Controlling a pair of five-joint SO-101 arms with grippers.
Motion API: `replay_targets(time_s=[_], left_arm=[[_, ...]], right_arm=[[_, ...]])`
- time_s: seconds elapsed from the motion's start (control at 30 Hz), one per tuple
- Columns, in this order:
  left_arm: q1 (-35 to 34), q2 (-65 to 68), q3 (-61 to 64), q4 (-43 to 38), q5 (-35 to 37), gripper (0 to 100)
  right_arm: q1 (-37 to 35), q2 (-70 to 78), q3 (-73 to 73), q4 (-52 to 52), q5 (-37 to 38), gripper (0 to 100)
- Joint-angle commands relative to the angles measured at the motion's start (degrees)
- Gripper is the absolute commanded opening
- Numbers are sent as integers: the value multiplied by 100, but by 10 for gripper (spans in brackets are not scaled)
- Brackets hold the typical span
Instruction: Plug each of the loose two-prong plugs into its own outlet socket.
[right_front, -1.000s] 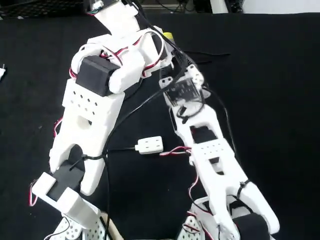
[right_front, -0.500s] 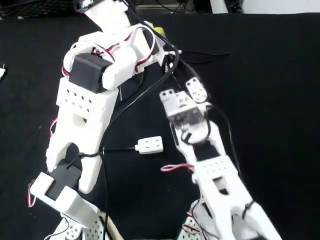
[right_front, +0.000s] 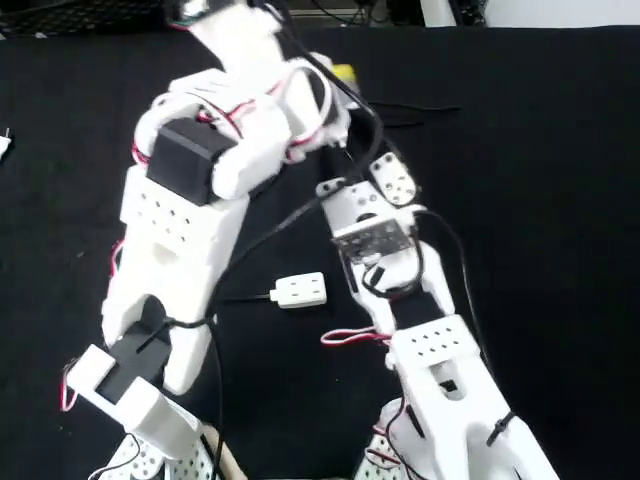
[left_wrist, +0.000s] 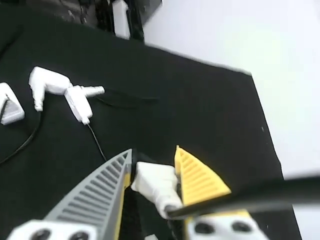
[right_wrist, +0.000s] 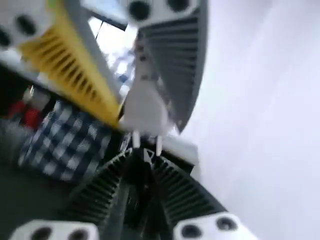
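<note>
My left gripper, with one yellow and one grey finger, is shut on a white two-prong plug whose black cable runs off to the side. It is raised near the table's far edge, where the yellow finger shows. In the right wrist view the same plug hangs with both prongs pointing at my right gripper, which stands shut just under them. A white outlet socket lies on the black table between the arms. Another white plug lies on the cloth farther off.
The table is covered in black cloth. Black cables trail across it near the raised grippers. The left arm's large white links overhang the left half, and the right arm rises from the near edge.
The right arm's wrist has drawn back toward the near edge. The left arm swayed left and has come back. The socket on the table has not moved.
</note>
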Motion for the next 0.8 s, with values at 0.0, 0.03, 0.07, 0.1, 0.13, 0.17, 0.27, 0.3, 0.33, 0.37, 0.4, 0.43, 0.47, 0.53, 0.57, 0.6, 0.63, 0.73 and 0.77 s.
replay_targets(time_s=[0.0,0.03,0.07,0.1,0.13,0.17,0.27,0.3,0.33,0.37,0.4,0.43,0.47,0.53,0.57,0.6,0.63,0.73,0.77], left_arm=[[75,-132,-470,264,-18,29],[66,-123,-514,308,-9,29],[66,-123,-514,316,-9,29],[66,-123,-505,299,-9,29],[66,-123,-505,290,-9,29],[75,-141,-505,290,-9,29],[40,-158,-585,185,0,29],[-4,-114,-655,105,0,29],[-127,-105,-664,35,0,29],[-215,-105,-673,-44,0,29],[-259,-105,-673,-114,0,29],[-268,-97,-673,-141,0,29],[-268,-97,-664,-141,-9,29],[-259,-97,-664,-123,-9,29],[-259,-97,-673,-114,-9,29],[-251,-105,-673,-105,-9,29],[-215,-105,-673,-97,-9,29],[-4,-158,-725,132,-9,29],[75,-158,-725,202,-9,29]], right_arm=[[167,13,-295,-264,229,12],[167,4,-303,-273,299,12],[202,4,-303,-281,352,12],[237,4,-303,-281,343,12],[237,-4,-303,-281,334,12],[237,-31,-303,-281,308,12],[211,-321,-180,-237,281,12],[185,-479,-75,-246,281,12],[88,-673,48,-246,281,12],[0,-848,180,-229,290,12],[-97,-1051,312,-97,334,12],[-167,-1253,418,114,325,12],[-281,-1473,453,325,308,12],[-440,-1868,453,862,290,12],[-501,-2062,444,1134,290,12],[-527,-2229,435,1345,281,12],[-527,-2334,435,1442,281,12],[-501,-2387,470,1451,325,12],[-484,-2343,462,1415,334,12]])
